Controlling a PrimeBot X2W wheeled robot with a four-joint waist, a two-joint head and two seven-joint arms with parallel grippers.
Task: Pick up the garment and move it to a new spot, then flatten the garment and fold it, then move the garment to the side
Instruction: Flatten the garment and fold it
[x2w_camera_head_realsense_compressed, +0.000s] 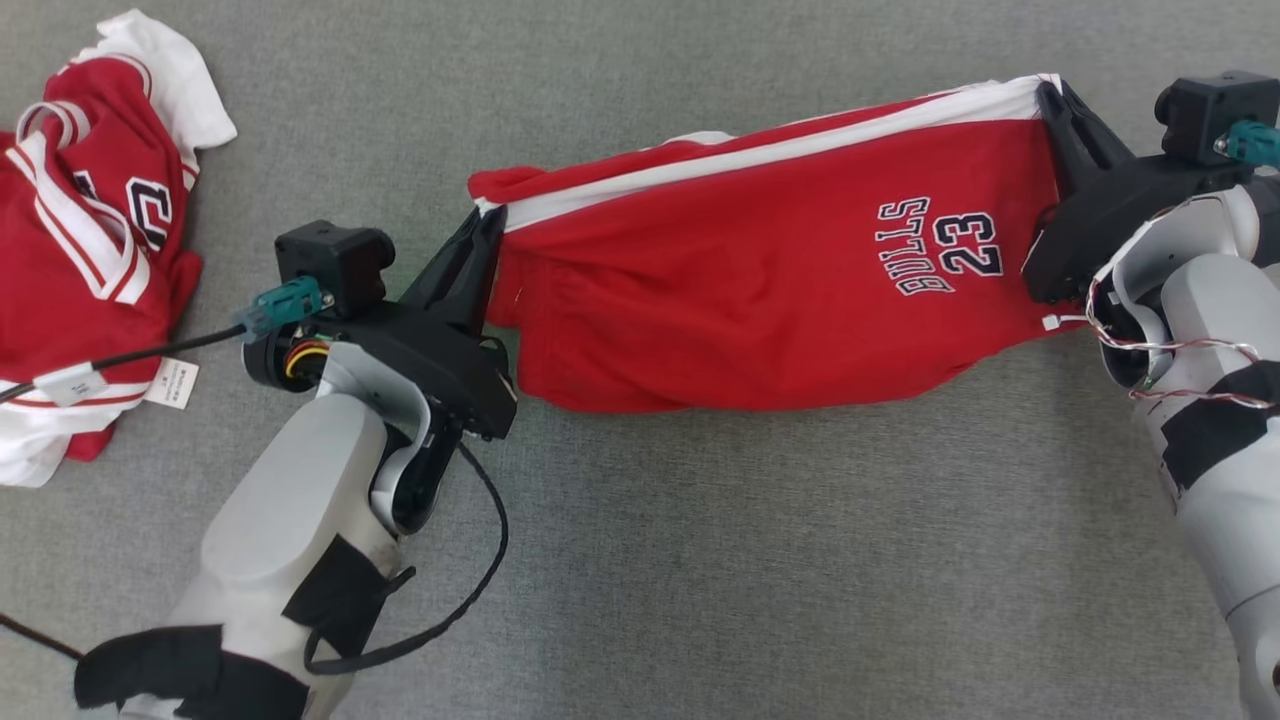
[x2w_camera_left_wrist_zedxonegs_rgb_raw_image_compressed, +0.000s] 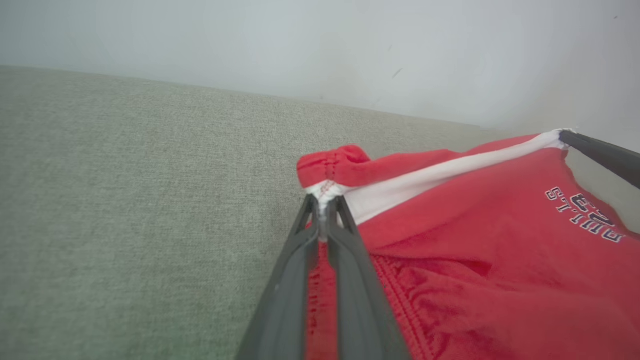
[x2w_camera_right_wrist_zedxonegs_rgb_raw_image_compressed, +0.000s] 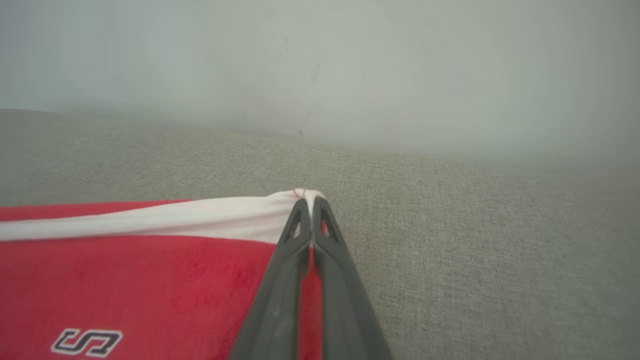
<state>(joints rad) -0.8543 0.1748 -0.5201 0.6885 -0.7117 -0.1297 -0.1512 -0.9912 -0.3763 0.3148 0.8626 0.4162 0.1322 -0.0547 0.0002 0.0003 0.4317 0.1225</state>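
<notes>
Head view, item one: left end effector, jaws pressed together on the white-striped corner of the garment at centre-left of the frame. Item two: right end effector, likewise clamped tight, holding the opposite white-striped corner at upper right. Garment: red shorts, stretched between the two grips, the white stripe forming the taut upper edge and the red body hanging below it towards the grey surface. Long axis: centre-left to upper right, rising slightly rightward; the gathered end, probably the waistband, points left, while the "BULLS 23" print sits near the right end and reads sideways. Step, as judged: folding the shorts in half, one leg over the other. Next move calls for opening both end effectors, releasing the shorts. A crumpled jersey lies well apart, upper left.
</notes>
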